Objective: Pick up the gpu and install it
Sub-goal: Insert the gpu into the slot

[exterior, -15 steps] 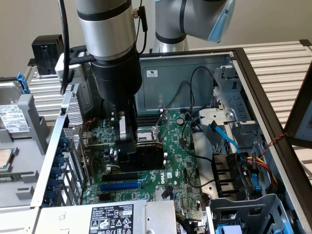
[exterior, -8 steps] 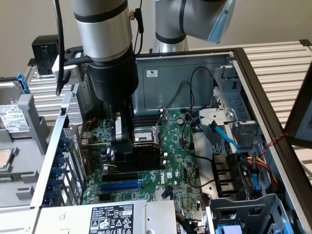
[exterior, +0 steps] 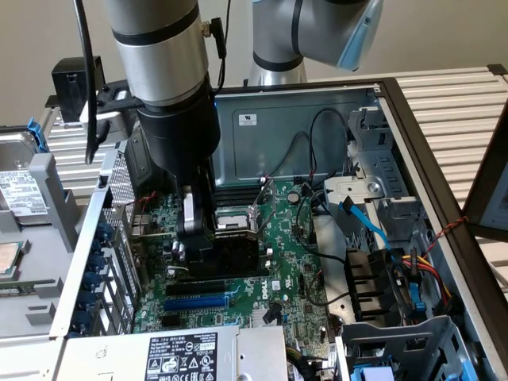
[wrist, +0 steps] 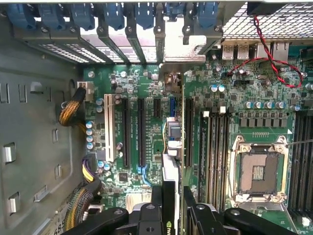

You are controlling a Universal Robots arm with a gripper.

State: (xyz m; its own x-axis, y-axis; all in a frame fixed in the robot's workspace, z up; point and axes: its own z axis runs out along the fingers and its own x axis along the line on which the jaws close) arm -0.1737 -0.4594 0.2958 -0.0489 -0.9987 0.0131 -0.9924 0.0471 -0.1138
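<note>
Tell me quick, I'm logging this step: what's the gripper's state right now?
Gripper: closed on the gpu, held edge-on over the motherboard.

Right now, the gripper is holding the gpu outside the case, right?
Not quite. The gripper is holding the gpu inside the case, just above the green board, not outside it. The exterior view shows this.
</note>
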